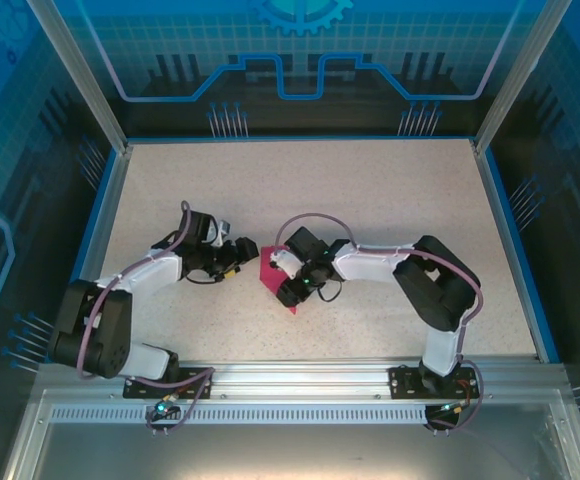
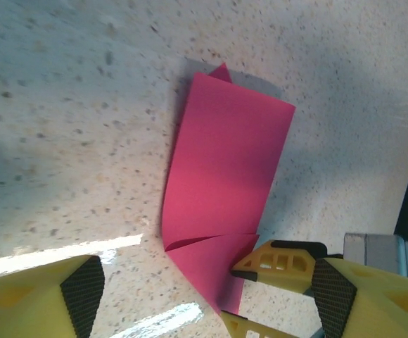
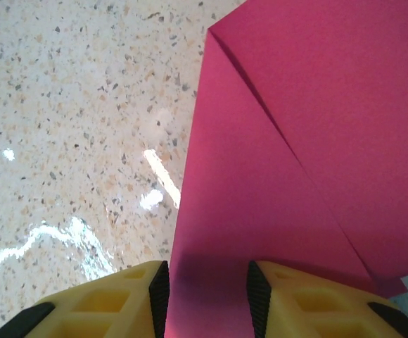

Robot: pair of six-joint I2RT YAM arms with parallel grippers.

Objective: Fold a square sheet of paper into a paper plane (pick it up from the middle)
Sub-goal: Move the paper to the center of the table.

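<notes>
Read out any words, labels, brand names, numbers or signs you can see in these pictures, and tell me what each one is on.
No readable text anywhere.
The pink paper is plain, with folds and no print.
The speckled table is unmarked.
The blue back panel carries a gear drawing and circuit-like lines, but no words or numbers.

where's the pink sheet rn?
Mid-table in the top view, the partly folded pink sheet lies between the grippers: left gripper just left of it, right gripper over its right edge.
</notes>
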